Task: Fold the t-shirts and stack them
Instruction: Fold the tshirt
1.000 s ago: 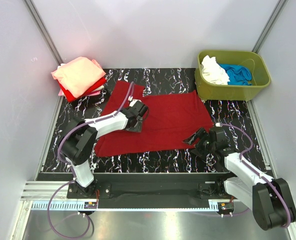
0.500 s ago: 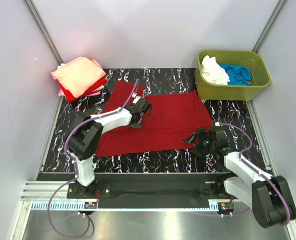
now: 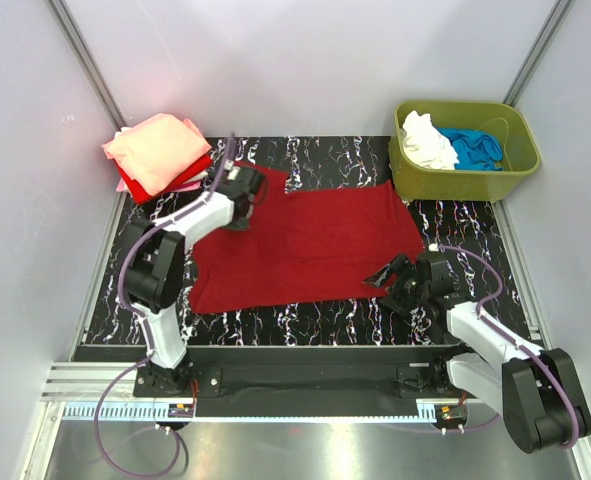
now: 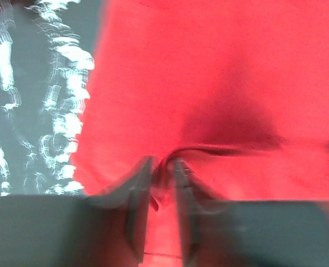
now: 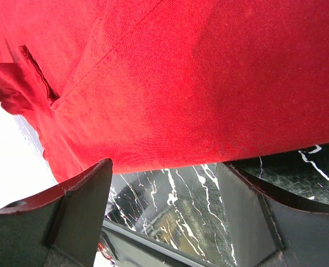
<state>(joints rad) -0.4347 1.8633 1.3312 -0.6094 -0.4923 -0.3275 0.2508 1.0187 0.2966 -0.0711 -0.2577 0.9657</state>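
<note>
- The dark red, short-sleeved cotton t-shirt (image 3: 325, 245) lay spread flat on the black marbled surface (image 3: 305, 322).
- The left hand (image 3: 243, 192) was clenched on a pinch of cloth at its far-left edge, by the sleeve.
- The right hand (image 3: 388, 275) stood released, jaws wide, over the near-right hem.
- Soft, light and limp, it would likely sag and wrinkle; corners and hems looked the best holds.

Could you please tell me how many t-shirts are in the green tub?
2: a white t-shirt bunched at the left end of the tub, and a blue t-shirt just to its right. Others may lie hidden underneath them.
</note>
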